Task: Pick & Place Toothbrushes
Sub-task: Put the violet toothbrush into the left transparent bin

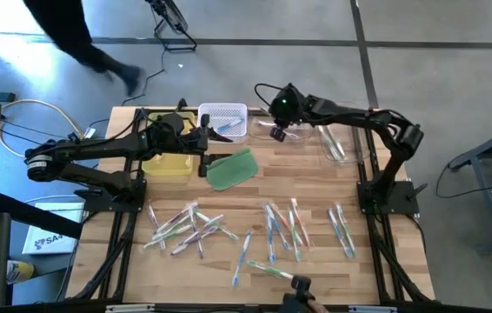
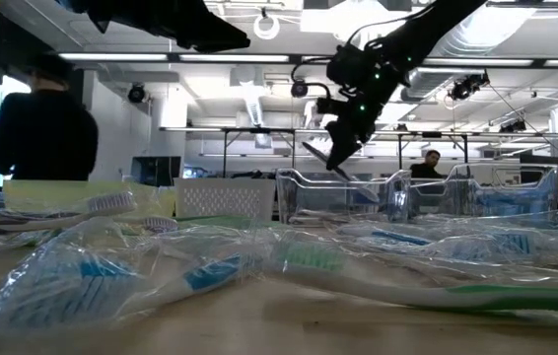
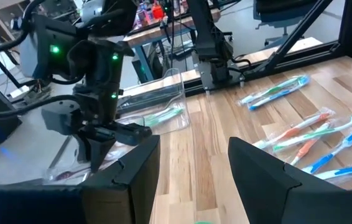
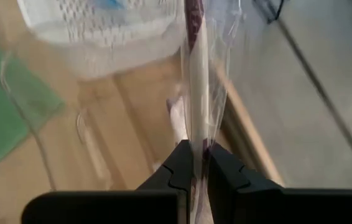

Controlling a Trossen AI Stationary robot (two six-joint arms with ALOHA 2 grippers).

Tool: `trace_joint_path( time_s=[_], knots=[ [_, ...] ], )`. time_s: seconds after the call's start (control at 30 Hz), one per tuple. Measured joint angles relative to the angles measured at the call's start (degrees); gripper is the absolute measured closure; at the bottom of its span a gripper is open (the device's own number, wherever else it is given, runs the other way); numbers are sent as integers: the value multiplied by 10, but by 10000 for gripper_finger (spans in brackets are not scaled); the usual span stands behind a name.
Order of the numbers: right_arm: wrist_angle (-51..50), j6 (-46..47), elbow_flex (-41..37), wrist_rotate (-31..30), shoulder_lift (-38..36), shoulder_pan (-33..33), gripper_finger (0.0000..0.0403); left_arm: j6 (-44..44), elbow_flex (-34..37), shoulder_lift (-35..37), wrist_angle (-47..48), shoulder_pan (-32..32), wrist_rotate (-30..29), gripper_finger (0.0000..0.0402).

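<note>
the right claw (image 4: 199,163) is clenched on a wrapped toothbrush (image 4: 196,74), its two dark fingers pinching the clear wrapper close to one end. the brush has a pale handle with a purple part at the far end, and its long axis runs straight out from the fingertips. in the high view this claw (image 1: 278,130) hangs over the far edge of the counter (image 1: 255,200), above a clear bin (image 1: 302,135), just beside the white mesh basket (image 1: 224,117), which already has a blue toothbrush in it. another clear tray (image 1: 342,143) further right holds a couple more.

the left claw (image 3: 191,168) is released, fingers spread with nothing between them, hovering just right of the yellow bin (image 1: 169,165) next to the flat green pad (image 1: 231,169).

the remaining toothbrushes (image 1: 272,230) lie scattered in loose clusters across the near half of the counter, mostly wrapped, pointing every which way, well apart from both claws. a person in dark clothes (image 2: 44,133) stands beyond the counter.
</note>
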State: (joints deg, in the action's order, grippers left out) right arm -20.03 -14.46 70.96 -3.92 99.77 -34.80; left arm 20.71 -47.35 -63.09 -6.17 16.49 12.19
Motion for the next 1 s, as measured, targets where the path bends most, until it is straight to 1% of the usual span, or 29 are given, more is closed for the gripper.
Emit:
trace_joint_path(
  time_s=[0.17, 0.37, 0.5, 0.8, 0.97, 1.0],
  knots=[
    [-33, 5, 0, 18, 0, -10, 386, 0, 0, 0, 1, 0, 0, 217],
    [-46, -4, 0, 33, 3, -15, 386, 0, 0, 0, 1, 0, 0, 217],
    [-44, -8, 0, 73, 20, -21, 386, 0, 0, 0, 2, 0, 0, 217],
    [-37, -47, -1, 76, 30, -24, 386, 0, 0, 0, 3, 0, 0, 217],
    [-37, -49, -1, 86, 30, -25, 385, 0, 0, 0, 3, 0, 0, 217],
    [-36, -49, -1, 86, 30, -25, 379, 0, 0, 0, 3, 0, 0, 217]
  ],
)
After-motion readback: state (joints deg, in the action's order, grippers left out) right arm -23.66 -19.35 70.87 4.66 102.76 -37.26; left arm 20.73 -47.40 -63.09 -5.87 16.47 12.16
